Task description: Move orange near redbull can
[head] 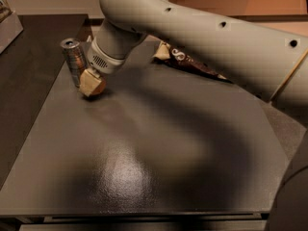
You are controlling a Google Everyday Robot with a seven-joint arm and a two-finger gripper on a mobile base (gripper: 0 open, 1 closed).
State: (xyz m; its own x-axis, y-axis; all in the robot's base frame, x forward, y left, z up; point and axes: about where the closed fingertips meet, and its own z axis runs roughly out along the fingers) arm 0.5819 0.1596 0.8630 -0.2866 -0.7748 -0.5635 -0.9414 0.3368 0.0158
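The redbull can (73, 61), slim and silvery-grey with a shiny top, stands upright at the far left of the dark table (144, 148). My gripper (91, 84) is down at the table surface just right of the can, almost touching it. Its tan fingers (86, 81) are opening around the orange (100, 87). Only a brownish-orange sliver of the fruit shows at the lower right of the fingers. The big grey arm reaches in from the upper right and hides the table behind it.
A flat dark-and-cream snack bag (192, 64) lies at the back of the table, partly under the arm. A pale box (7, 25) sits at the far left edge on a darker counter. The table's front edge runs along the bottom.
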